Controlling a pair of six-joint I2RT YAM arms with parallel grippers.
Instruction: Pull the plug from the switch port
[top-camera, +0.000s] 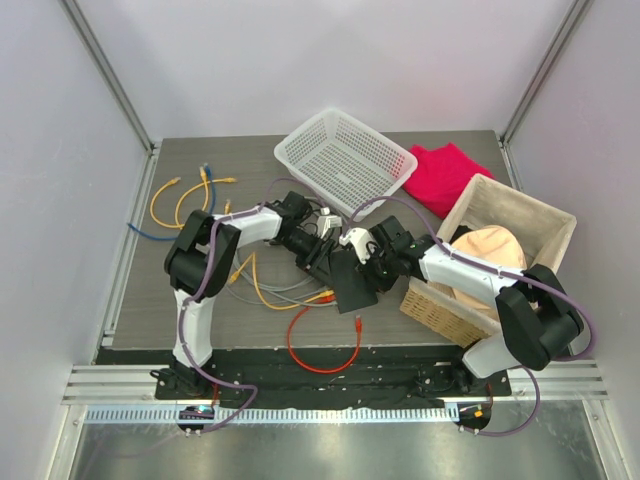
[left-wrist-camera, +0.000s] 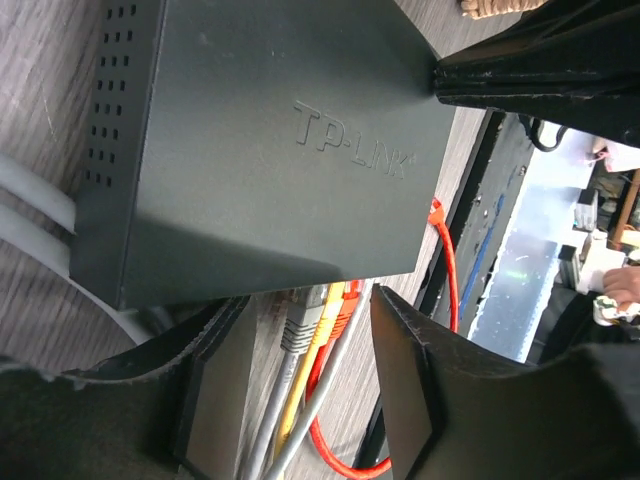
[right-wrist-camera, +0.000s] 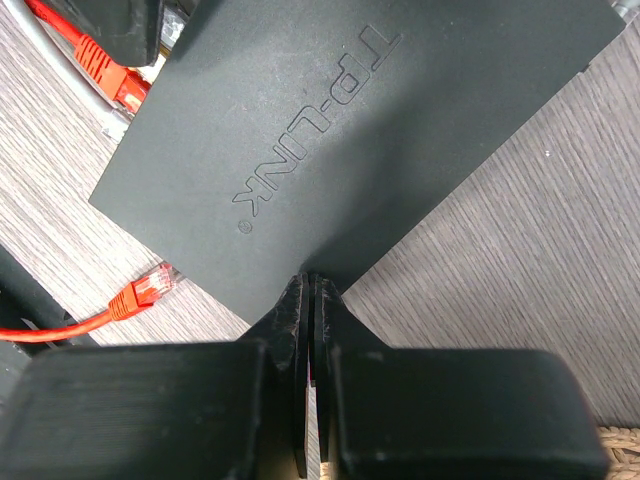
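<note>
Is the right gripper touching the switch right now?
Touching. The right wrist view shows the shut right gripper with its tips set against the edge of the switch, and no gap shows between them.

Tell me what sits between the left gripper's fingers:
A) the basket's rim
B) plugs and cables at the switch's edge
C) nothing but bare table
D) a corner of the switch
B: the left gripper is open around plugs and their cables at the edge of the switch.
</note>
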